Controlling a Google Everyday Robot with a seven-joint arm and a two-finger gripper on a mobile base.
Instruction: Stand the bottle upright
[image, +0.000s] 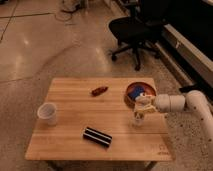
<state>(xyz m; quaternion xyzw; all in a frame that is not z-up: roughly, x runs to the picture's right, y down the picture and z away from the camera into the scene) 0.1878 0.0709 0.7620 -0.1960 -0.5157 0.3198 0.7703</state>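
Observation:
The bottle (138, 119), small and white, stands upright on the wooden table (75, 110) near its right side, just in front of a brown bowl. My gripper (142, 105) reaches in from the right on a white arm (175, 102) and sits right on the bottle's top, shut on its upper end. The bottle's cap is hidden by the fingers.
A brown bowl (149, 90) holding a blue item (136, 92) sits behind the bottle. A translucent white cup (47, 113) stands at the left, a black striped bar (97, 137) lies near the front, and a small red-brown object (99, 90) lies at the back. A black office chair (135, 27) stands beyond the table.

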